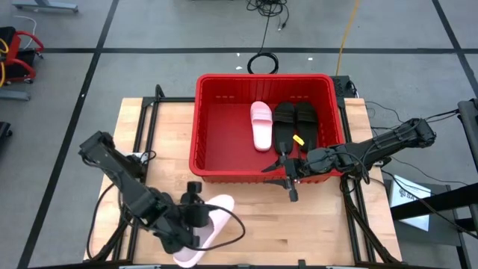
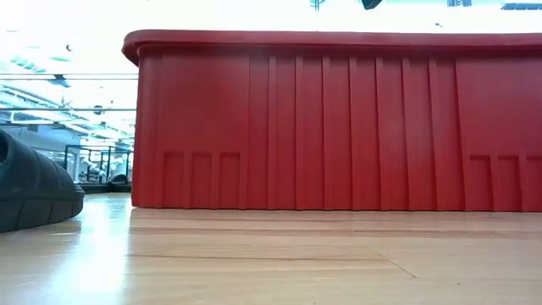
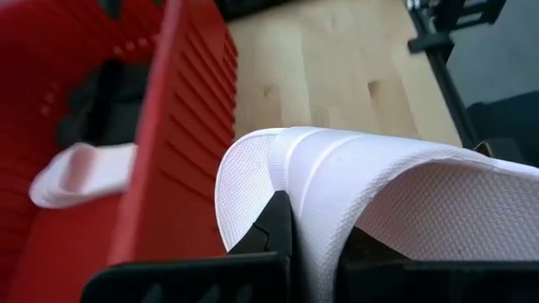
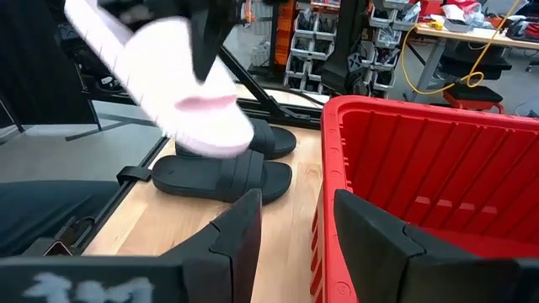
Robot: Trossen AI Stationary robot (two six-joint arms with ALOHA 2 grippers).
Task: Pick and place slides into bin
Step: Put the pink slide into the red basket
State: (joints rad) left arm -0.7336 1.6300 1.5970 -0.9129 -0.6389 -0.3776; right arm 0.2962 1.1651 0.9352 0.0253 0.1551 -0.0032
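Observation:
My left gripper (image 1: 196,217) is shut on a pale pink slide (image 4: 177,84) above the table's near left part. Under it, two black slides (image 4: 223,177) lie flat on the wood; the low view shows one black slide (image 2: 30,191). The red bin (image 1: 261,77) stands at the far middle. On its floor lie a pink slide (image 1: 261,125) and two black slides (image 1: 295,125). My right gripper (image 1: 287,178) hovers open at the bin's near wall, with nothing between its fingers. My left gripper pinches the pink slide's wide strap (image 3: 307,194) between its two fingers, at the strap's edge. It comes slanting down from above. The slide is lifted clear of the table and hangs tilted, one end lower (image 4: 219,135).
The bin's near wall (image 2: 339,127) rises tall beside the bare wood. Bare floor shows in the bin's left part (image 1: 224,134). Cables and black frame rails (image 1: 146,119) run along the table's left and right edges.

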